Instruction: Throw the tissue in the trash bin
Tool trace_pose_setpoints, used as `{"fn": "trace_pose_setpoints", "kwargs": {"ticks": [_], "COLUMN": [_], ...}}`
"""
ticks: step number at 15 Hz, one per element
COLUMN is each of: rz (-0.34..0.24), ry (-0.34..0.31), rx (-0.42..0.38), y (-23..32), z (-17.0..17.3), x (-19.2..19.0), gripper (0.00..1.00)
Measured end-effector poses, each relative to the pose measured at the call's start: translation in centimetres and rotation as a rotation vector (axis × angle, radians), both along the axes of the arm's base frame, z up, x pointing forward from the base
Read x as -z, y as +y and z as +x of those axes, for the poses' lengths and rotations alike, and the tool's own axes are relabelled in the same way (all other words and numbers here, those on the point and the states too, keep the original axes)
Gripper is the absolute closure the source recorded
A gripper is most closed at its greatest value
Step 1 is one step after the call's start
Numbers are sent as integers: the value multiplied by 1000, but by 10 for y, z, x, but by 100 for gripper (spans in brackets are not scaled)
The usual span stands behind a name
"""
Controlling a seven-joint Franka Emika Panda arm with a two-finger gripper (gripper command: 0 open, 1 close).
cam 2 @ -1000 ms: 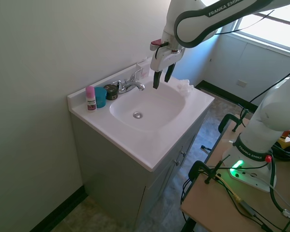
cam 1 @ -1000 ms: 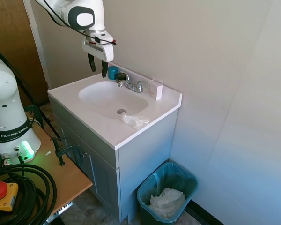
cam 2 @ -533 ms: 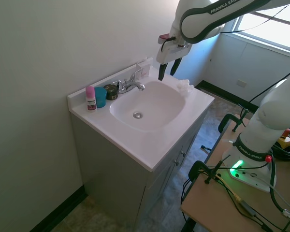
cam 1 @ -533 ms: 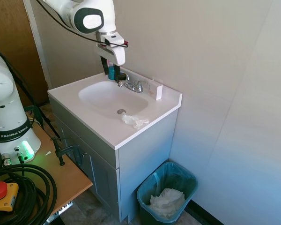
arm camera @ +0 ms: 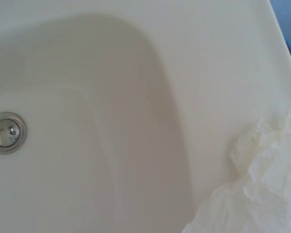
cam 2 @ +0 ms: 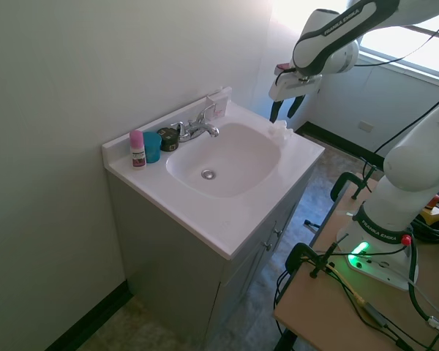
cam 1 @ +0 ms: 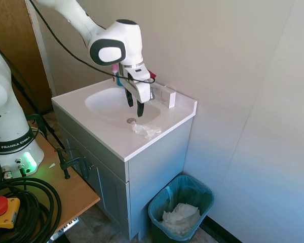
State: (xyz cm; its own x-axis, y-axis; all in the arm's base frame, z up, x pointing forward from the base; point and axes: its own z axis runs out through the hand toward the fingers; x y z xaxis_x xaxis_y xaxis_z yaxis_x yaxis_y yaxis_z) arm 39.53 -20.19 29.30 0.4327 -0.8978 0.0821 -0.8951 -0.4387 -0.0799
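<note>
So there's one tissue (cam 1: 146,130) lying crumpled on the bench (cam 1: 162,124), on the flat strip between the basin's rim and the side edge, closer to the corner nearest the bin. It also shows up in the wrist view (arm camera: 262,184), right beside the basin slope.

One tool (cam 1: 134,104) hangs over the basin (cam 1: 116,105), just up from the tissue and not touching it, fingers parted a fair bit with nothing between them. From the other side the tool (cam 2: 284,110) sits above the tissue (cam 2: 281,130).

One trash bin (cam 1: 205,195) on the floor next to the cabinet, teal liner, with one bigger wad of white paper (cam 1: 181,217) already inside.

Along the back edge: one faucet (cam 2: 197,126), one blue cup (cam 2: 152,146), one pink-capped bottle (cam 2: 136,148), one small dark jar (cam 2: 168,138), and one white box (cam 1: 168,96) by the wall. One drain (cam 2: 208,174) in the basin.
</note>
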Motion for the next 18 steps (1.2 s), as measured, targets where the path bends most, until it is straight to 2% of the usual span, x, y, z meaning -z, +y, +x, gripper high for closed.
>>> {"fn": "trace_pose_setpoints", "kwargs": {"ticks": [4, 5, 18], "rz": [-8, -8, 38], "ry": [31, 36, 47], "rx": [37, 43, 39], "y": [-25, -28, -16], "z": [21, 25, 32], "x": [38, 42, 53], "gripper": [0, 100, 100]}}
